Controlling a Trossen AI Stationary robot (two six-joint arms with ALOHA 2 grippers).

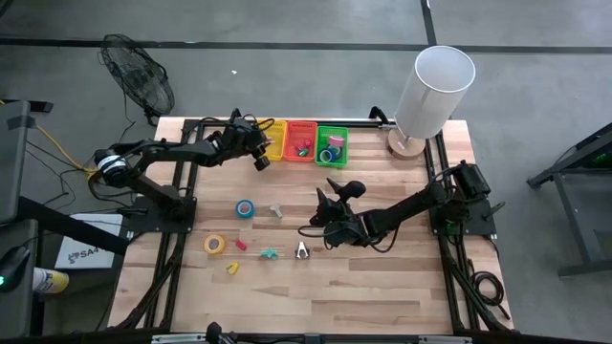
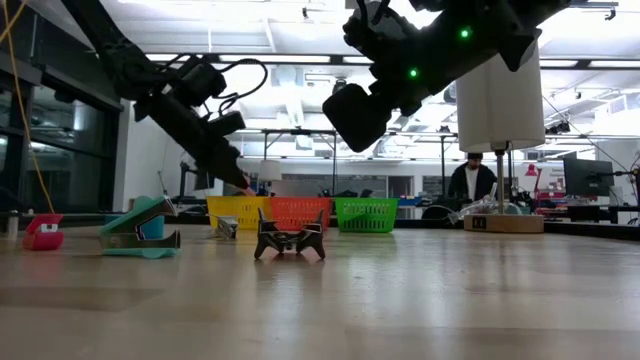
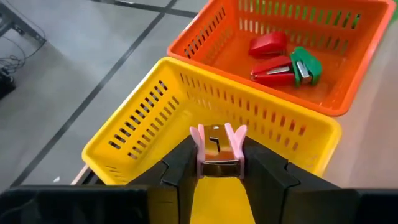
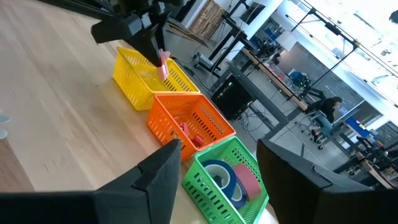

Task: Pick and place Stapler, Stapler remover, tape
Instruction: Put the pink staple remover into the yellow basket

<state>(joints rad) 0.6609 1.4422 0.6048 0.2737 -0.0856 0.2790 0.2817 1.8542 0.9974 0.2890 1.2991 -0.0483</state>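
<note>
My left gripper (image 3: 217, 163) is shut on a pink staple remover (image 3: 217, 144) at the near left corner of the yellow basket (image 1: 274, 140). The orange basket (image 3: 348, 102) beside it holds red and green staplers (image 3: 280, 62). The green basket (image 4: 214, 193) holds a blue tape roll (image 4: 221, 174) and a pink one. My right gripper (image 1: 314, 227) hangs open above the table's middle, with nothing between its fingers. On the table lie a blue tape roll (image 1: 246, 208), a yellow one (image 1: 214, 245), a teal stapler and a black staple remover. My left gripper pinches the pink staple remover by its two sides (image 3: 202, 163) between its two fingers. The remover's pink prongs (image 3: 236, 134) stick out past the fingertips. The fingers slant downward toward the table's far edge. The remover hangs clear above the yellow basket's rim (image 4: 163, 62).
A white lamp (image 1: 432, 88) stands on the far right corner. A silver staple remover (image 1: 277, 210) and small red (image 1: 241, 245) and yellow (image 1: 231, 268) pieces lie among the loose things. The nearest strip of the table is bare wood (image 1: 363, 296).
</note>
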